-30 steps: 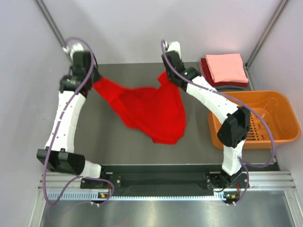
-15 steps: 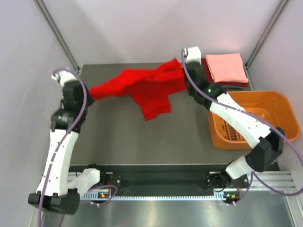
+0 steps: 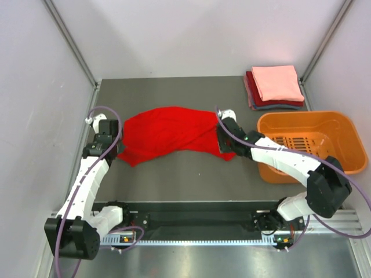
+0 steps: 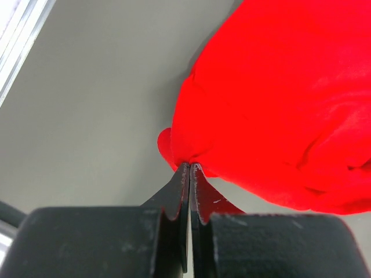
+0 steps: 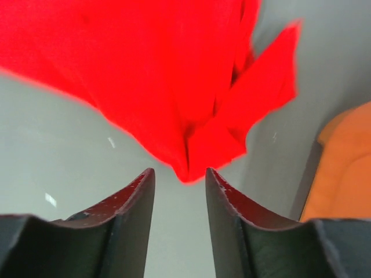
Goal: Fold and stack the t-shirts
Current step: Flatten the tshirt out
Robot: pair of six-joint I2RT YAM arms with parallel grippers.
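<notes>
Pinching left gripper (image 4: 189,166): my fingers clamped on red t-shirt (image 3: 168,130) edge
right gripper (image 5: 180,171): my fingers apart, cloth tip between them

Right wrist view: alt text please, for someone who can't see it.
The right arm's dark jaws stand open, a corner of the bright red cloth t-shirt pointing into the gap. The shirt lies crumpled on the grey table, with an edge of the orange plastic basket at right.

Bright red, plain, no print: t-shirt (image 3: 168,130). Orange: basket (image 3: 333,123). Folded stack behind basket, top to btm: salmon-pink shirt (image 3: 277,82), dark red shirt (image 3: 250,86), grey-blue shirt (image 3: 272,108). Matte grey: desk (image 3: 174,179).
</notes>
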